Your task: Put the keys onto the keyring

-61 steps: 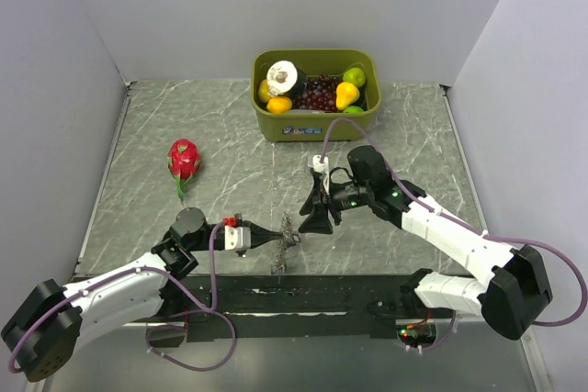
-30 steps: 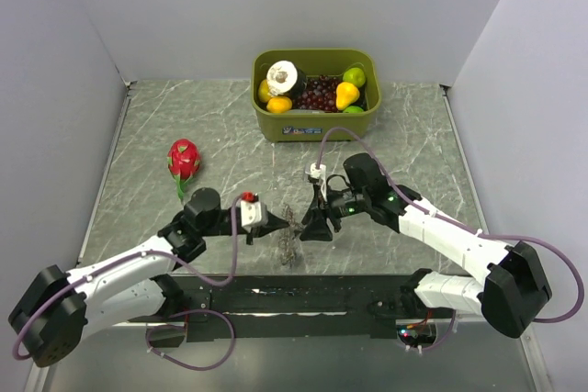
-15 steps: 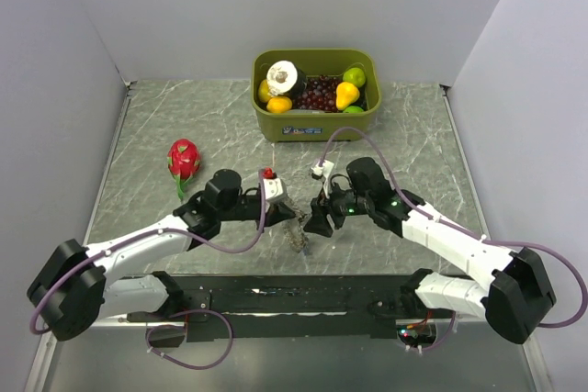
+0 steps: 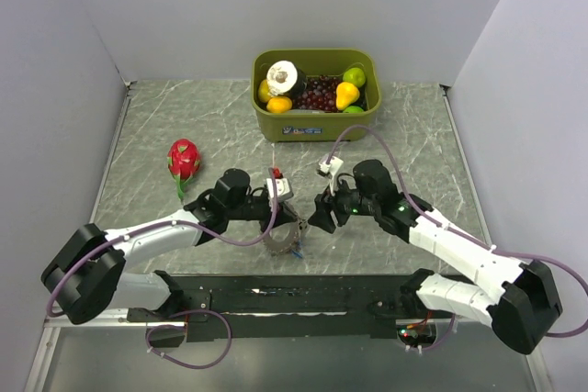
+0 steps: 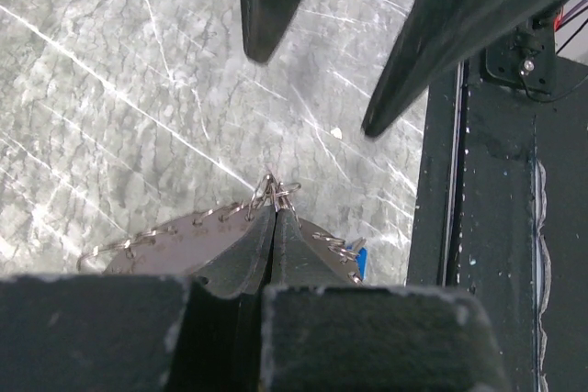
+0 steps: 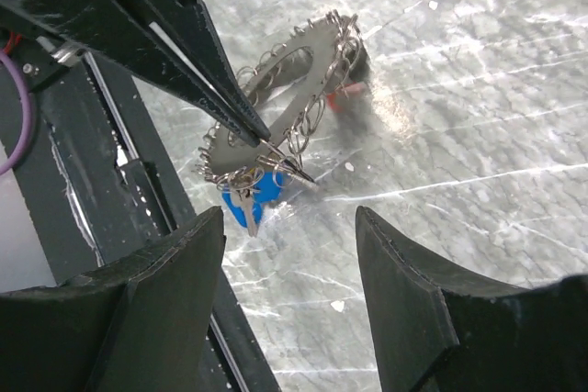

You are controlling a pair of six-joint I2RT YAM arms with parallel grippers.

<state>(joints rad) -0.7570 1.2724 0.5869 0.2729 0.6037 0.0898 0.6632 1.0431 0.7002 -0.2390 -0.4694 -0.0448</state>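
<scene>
Closest to me, the two arms are reaching out from the dark rail (image 4: 276,293) along the table's near edge. The left gripper (image 4: 287,225) is pointing toward 3 o'clock with its fingers (image 5: 248,263) squeezed fully together. They are pinching the wire loops on the rim of the keyring (image 6: 294,112).

The ring is sitting just past the rail, near the middle of the table, and is hanging tilted from that pinch. Whether its lower edge is touching the marble I cannot tell. A blue key (image 6: 250,199) is dangling from the rim right beside the pinching tips. A red key (image 6: 345,91) is showing at the opposite side of the ring.

The right gripper (image 4: 318,219) is hovering just at 3 o'clock of the ring, facing the left one. Its fingers (image 6: 170,291) are spread wide and are gripping nothing.

Farther out, at 10 o'clock, a dragon fruit (image 4: 184,159) is lying on the grey marble table (image 4: 413,126). At 12 o'clock, near the back wall, a green bin (image 4: 317,126) is holding grapes (image 4: 320,95), a yellow pear (image 4: 346,95) and other fruit.
</scene>
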